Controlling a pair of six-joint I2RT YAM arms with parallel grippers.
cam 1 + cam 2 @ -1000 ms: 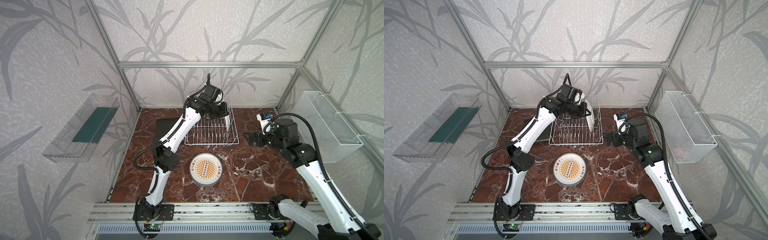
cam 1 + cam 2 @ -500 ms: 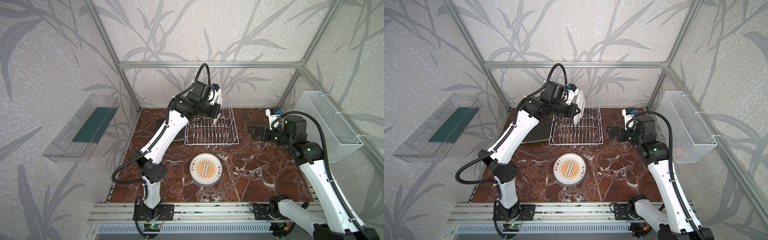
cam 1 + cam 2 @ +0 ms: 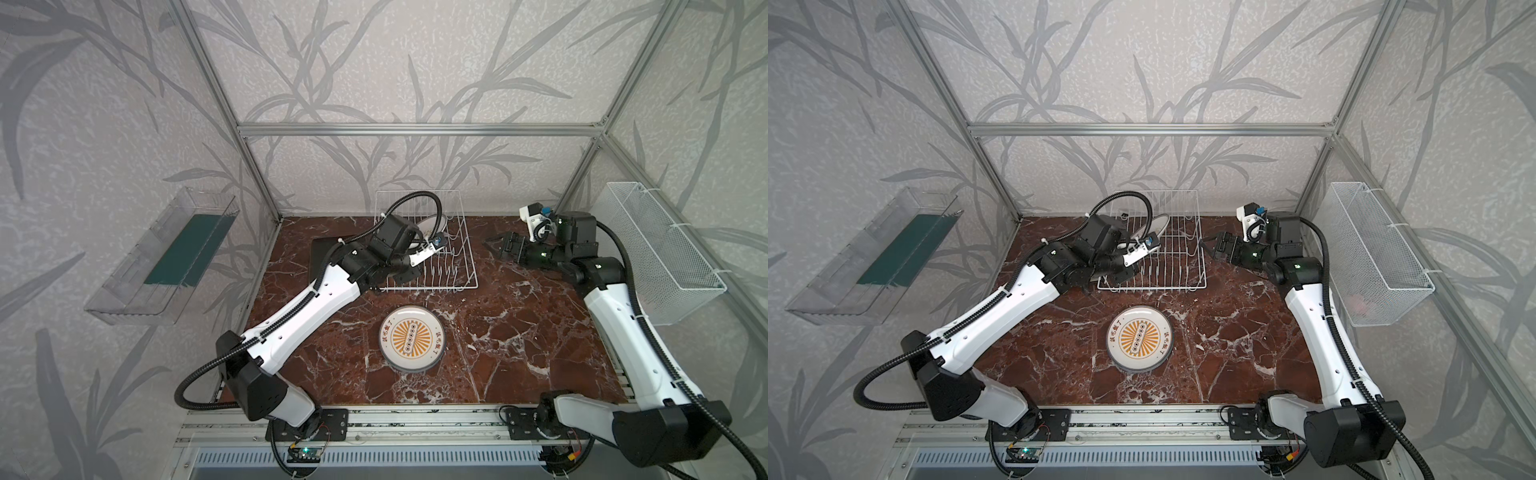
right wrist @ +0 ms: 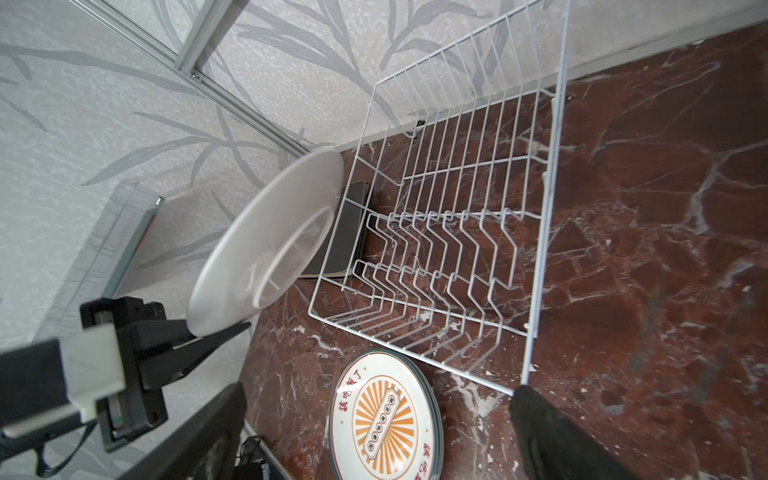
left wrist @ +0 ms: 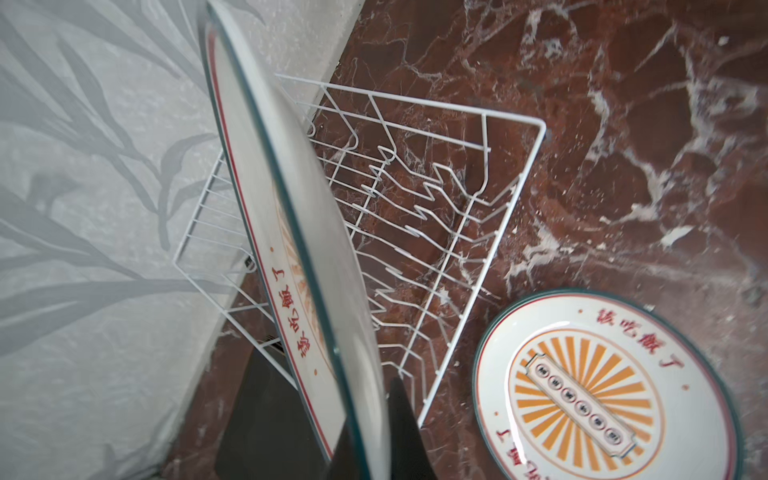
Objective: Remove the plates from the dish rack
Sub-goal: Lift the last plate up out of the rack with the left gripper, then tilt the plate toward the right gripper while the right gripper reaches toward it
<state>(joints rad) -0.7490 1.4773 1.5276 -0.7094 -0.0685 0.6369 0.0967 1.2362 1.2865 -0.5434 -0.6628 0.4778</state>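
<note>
Left end effector [image 5: 328,382] clenched on round plate [image 4: 266,245], plate tilted over dish rack [image 3: 467,249], 12 o'clock side, seemingly clear of prongs. Level it, hand over to right end effector, which closes before left opens. Right end effector [image 3: 496,247] released.

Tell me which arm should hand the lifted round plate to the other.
Left. The left tool is shut on the round plate, held over the dish rack, with the stack just in front. The right tool stands open and empty beside the rack.
</note>
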